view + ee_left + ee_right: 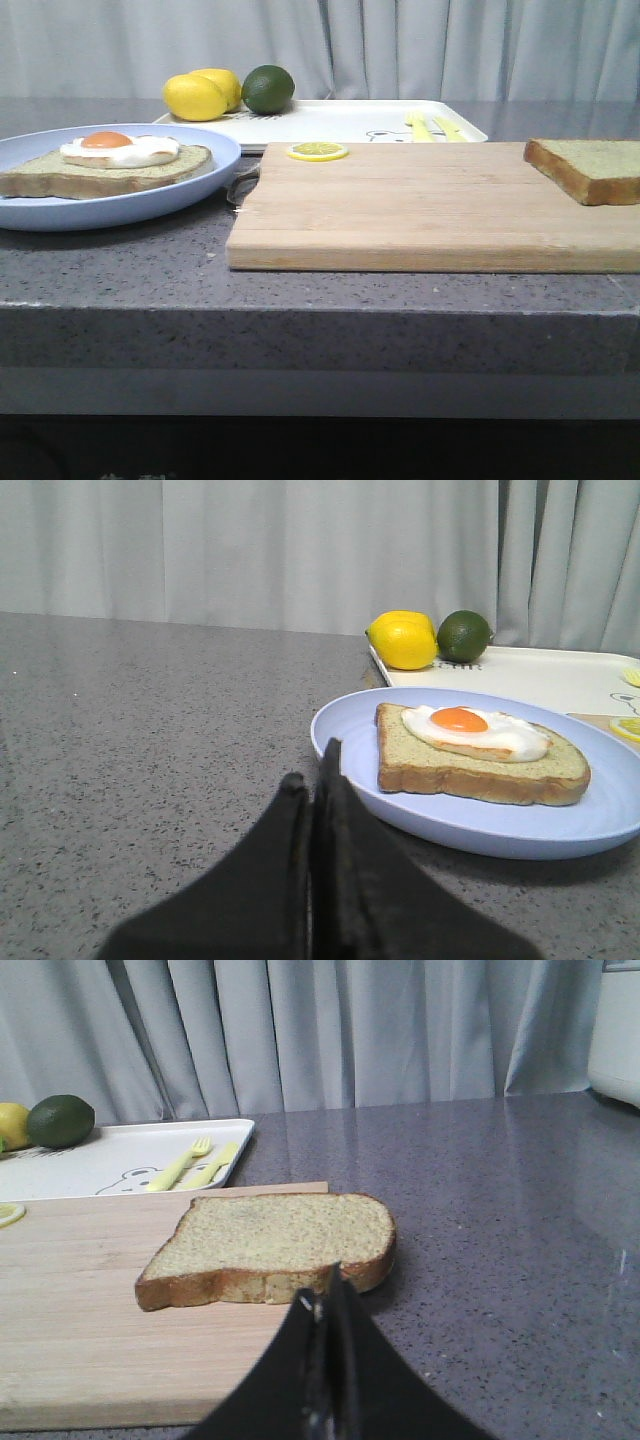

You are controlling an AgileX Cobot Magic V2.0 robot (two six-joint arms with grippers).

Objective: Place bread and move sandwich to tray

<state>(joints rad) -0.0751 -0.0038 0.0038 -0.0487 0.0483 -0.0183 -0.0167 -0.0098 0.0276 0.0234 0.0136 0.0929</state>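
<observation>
I see my right pincer (pixel 328 1305) pressed narrow and holding nothing, the bread (pixel 275 1247) just ahead of its tips on the cutting board (pixel 90 1330). My left pincer (pixel 313 780) is likewise closed and empty; the blue plate (pixel 470 825) with the egg-topped slice (pixel 480 765) sits just beyond it, the tray (pixel 330 122) farther back on the tabletop (pixel 120 275).

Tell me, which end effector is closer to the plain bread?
Right. The right end effector, shut, sits just in front of the bread on the board. The left end effector, also shut, is by the plate instead.
</observation>
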